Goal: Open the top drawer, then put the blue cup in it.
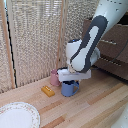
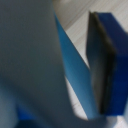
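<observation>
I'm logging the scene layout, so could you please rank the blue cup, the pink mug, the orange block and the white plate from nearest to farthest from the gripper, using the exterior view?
1. blue cup, directly under the gripper.
2. pink mug, just to the exterior view's left.
3. orange block, farther left on the table.
4. white plate, lower left corner.

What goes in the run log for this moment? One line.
arm: over blue cup | pincer: at cup, state unclear | pink mug: behind it | top drawer: shut
</observation>
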